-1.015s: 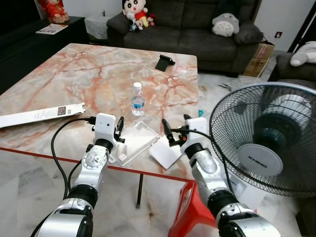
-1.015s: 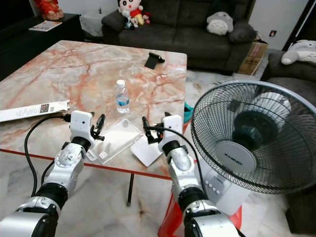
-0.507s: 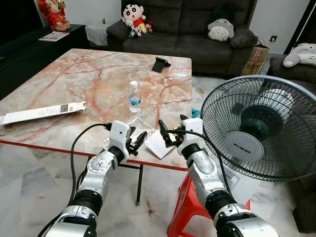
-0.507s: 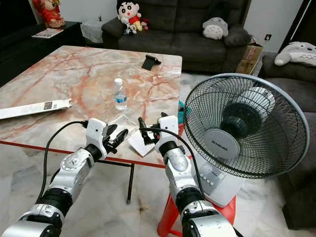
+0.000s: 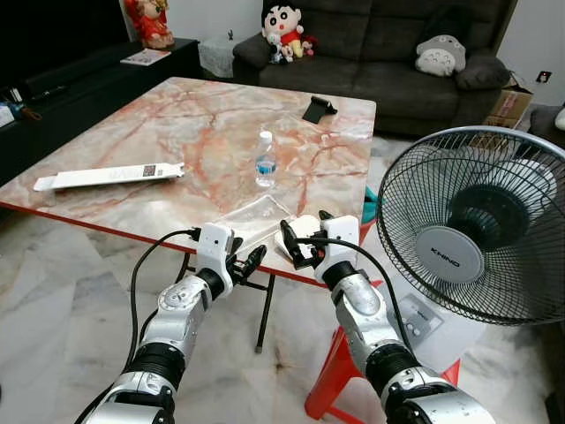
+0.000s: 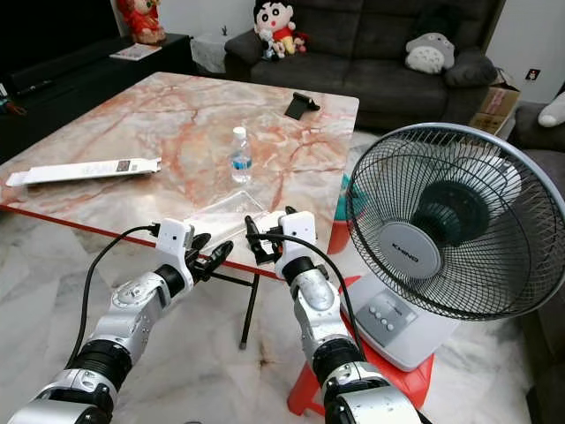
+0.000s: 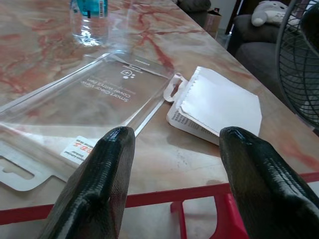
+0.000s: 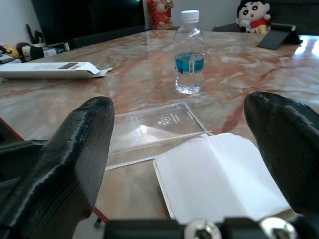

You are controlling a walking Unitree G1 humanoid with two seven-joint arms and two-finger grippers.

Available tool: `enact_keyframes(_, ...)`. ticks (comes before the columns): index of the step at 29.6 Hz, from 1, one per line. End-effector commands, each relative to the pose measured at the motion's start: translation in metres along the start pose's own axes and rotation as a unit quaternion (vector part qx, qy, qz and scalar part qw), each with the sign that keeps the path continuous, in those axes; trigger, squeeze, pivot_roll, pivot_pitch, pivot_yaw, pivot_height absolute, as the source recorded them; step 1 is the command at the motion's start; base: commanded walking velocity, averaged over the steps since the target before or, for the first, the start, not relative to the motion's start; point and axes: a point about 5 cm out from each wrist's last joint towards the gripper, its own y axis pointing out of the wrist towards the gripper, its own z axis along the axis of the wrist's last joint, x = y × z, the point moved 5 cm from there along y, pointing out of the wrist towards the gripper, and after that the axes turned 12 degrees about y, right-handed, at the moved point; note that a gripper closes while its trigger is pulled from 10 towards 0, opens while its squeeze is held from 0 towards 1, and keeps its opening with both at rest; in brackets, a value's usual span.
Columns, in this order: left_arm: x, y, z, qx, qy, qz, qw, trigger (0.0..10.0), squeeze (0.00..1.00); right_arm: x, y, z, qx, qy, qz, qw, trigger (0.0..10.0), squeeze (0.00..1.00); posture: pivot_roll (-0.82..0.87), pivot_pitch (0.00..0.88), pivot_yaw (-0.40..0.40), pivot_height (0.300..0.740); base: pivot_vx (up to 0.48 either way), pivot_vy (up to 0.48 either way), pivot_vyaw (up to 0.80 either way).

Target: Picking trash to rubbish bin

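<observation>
Marble table (image 5: 159,132) edge lies just ahead of two open, empty grippers, left gripper (image 5: 244,262) and right gripper (image 5: 305,243). One clear plastic package (image 7: 84,107) and one white paper packet (image 8: 222,172) lie flat just beyond their fingertips, the package's long axis running away towards one water bottle (image 5: 265,159).

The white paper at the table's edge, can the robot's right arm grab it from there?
Probably yes. The right gripper hangs open right at the table's near edge, with the white paper lying just beyond its fingers and nothing between them. The clear plastic sheet lies beside it.
</observation>
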Motion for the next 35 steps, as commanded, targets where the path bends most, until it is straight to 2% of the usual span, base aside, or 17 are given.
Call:
enact_keyframes(1,-0.002,0.004,0.006,0.003,-0.009,0.003,1.0,10.0,0.0,-0.001,0.002,0.001,-0.003,-0.005,0.002,1.0,10.0,0.0,0.05,0.007,-0.026,0.74,0.0,0.0,0.0)
enact_keyframes(5,-0.005,0.01,0.01,0.008,-0.038,0.011,0.999,10.0,0.0,-0.003,0.001,-0.001,-0.006,-0.008,0.003,1.0,10.0,0.0,0.05,0.007,-0.026,0.74,0.0,0.0,0.0)
enact_keyframes(14,-0.008,0.018,0.016,0.008,-0.062,0.016,0.998,10.0,0.0,-0.001,-0.001,-0.005,-0.011,-0.016,0.0,1.0,10.0,0.0,0.04,0.017,-0.023,0.74,0.0,0.0,0.0)
enact_keyframes(16,-0.008,0.021,0.018,0.009,-0.083,0.016,0.996,10.0,0.0,0.0,-0.004,-0.007,-0.013,-0.018,-0.004,1.0,10.0,0.0,0.03,0.027,-0.019,0.74,0.0,0.0,0.0)
enact_keyframes(23,-0.004,0.03,0.023,0.001,-0.095,0.008,0.995,10.0,0.0,0.002,-0.01,-0.013,-0.012,-0.02,-0.012,1.0,10.0,0.0,0.0,0.057,-0.007,0.74,0.0,0.0,0.0)
enact_keyframes(29,0.006,0.035,0.019,-0.012,-0.11,-0.006,0.994,10.0,0.0,0.011,-0.019,-0.019,-0.008,-0.021,-0.046,0.999,10.0,0.0,-0.01,0.09,0.008,0.74,0.0,0.0,0.0)
enact_keyframes(31,0.007,0.035,0.019,-0.012,-0.112,-0.008,0.994,10.0,0.0,0.016,-0.022,-0.019,-0.008,-0.031,-0.063,0.997,10.0,0.0,-0.02,0.101,0.011,0.74,0.0,0.0,0.0)
enact_keyframes(32,0.007,0.036,0.02,-0.012,-0.112,-0.009,0.994,10.0,0.0,0.024,-0.024,-0.02,-0.013,-0.037,-0.086,0.995,10.0,0.0,-0.01,0.106,0.011,0.74,0.0,0.0,0.0)
enact_keyframes(35,0.006,0.036,0.02,-0.011,-0.112,-0.008,0.994,10.0,0.0,0.03,-0.026,-0.021,-0.013,-0.041,-0.104,0.994,10.0,0.0,-0.01,0.114,0.01,0.74,0.0,0.0,0.0)
